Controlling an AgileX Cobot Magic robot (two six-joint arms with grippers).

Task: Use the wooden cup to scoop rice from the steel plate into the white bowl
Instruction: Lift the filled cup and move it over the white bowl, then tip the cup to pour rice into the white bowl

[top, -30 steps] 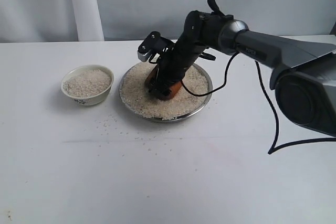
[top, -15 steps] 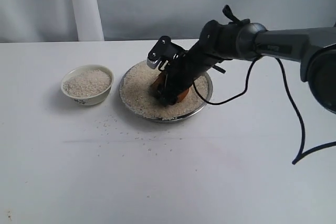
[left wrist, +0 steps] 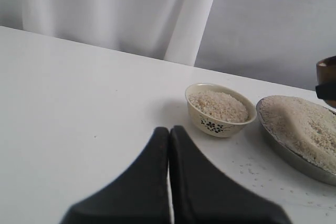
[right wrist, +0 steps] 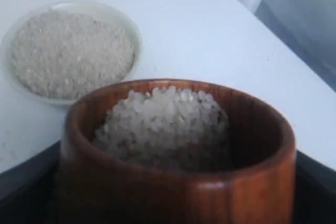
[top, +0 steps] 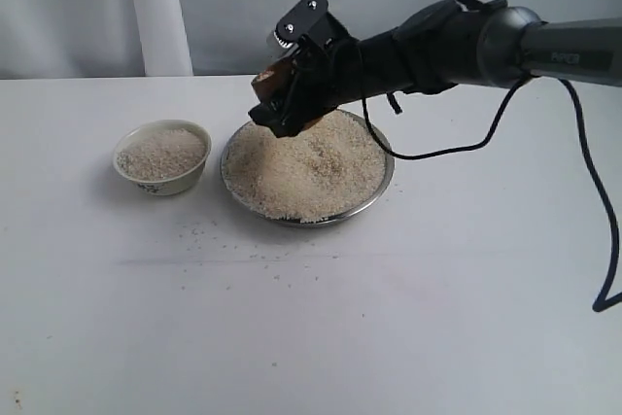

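Bright, even, diffuse light fills every view, and the white tabletop (top: 292,337) looks washed out. A soft shadow lies left of the white bowl (top: 161,157) and under the near rim of the steel plate (top: 313,222). The right wrist view is soft (the wooden cup (right wrist: 173,182), close to the lens, blurs most); the left gripper (left wrist: 169,135) is also defocused.

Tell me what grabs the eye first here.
The right claw holds the wooden cup, heaped with rice, in the air over the steel plate's left edge. Left of the plate, the white bowl is nearly full, and loose grains litter the table in front.
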